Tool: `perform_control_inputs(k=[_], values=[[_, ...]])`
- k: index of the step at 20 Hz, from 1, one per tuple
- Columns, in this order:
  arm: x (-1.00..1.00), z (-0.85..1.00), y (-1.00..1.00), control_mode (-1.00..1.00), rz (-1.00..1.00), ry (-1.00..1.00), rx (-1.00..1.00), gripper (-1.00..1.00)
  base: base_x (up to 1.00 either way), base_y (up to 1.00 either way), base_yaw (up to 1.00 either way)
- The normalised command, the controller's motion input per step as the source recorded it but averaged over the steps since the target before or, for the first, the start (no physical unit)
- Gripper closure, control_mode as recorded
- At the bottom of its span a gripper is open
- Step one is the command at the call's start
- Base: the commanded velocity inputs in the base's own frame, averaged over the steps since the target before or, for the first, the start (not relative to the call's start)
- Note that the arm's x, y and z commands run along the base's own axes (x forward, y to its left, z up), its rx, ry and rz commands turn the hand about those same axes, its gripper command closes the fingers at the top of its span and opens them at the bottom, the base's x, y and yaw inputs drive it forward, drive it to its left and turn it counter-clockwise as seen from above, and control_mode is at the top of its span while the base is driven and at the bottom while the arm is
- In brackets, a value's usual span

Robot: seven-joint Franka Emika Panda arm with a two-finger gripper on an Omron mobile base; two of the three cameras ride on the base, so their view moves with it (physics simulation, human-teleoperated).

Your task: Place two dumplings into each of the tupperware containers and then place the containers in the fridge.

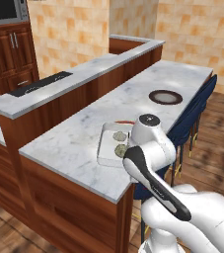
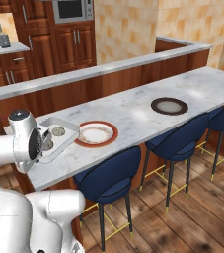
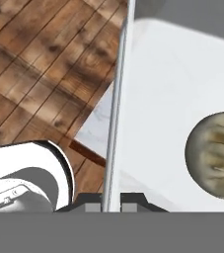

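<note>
We are seeing the end effector [image 3: 111, 201] clenched on the thin rim of the white tupperware container [image 3: 153, 108], its two dark tips pressed against either side of the wall in the hand view. Just past the rim, one dumpling [image 3: 216, 154] is lying on the container's white floor, and beyond the edge we are looking down at the wooden floor [image 3: 34, 64].

In the left base view the white tupperware container [image 1: 105, 146] is held up above the near part of the marble surface [image 1: 79, 138], with two dumplings inside, one [image 1: 118, 135] farther and one [image 1: 120, 150] nearer, close together. The arm's wrist is covering the container's right side, so we cannot make out the tips themselves there.

In the right base view the container [image 2: 64, 129] is held up above the left end of the surface, just left of a red-rimmed plate [image 2: 96, 133]. Farther right along the surface a dark brown-rimmed plate [image 2: 168, 105] is resting well apart from both. Blue stools [image 2: 111, 180] are standing along the near side, and a microwave [image 2: 73, 10] is set among wooden cabinets at the far wall.
</note>
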Motion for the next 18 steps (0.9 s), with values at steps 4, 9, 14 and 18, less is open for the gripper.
perform_control_inputs(k=[4,9,14,18], values=[[-0.33,0.48,-0.28,-1.0,0.02,0.07,-0.02,1.0,0.0,0.0,0.0],[-0.55,0.34,-0.15,-1.0,0.04,0.05,-0.07,1.0,0.0,0.0,0.0],[-0.06,0.44,-0.28,-1.0,0.07,0.07,-0.05,1.0,0.0,0.0,0.0],[-0.03,0.39,-0.42,-1.0,0.18,-0.01,-0.02,1.0,0.0,0.0,0.0]])
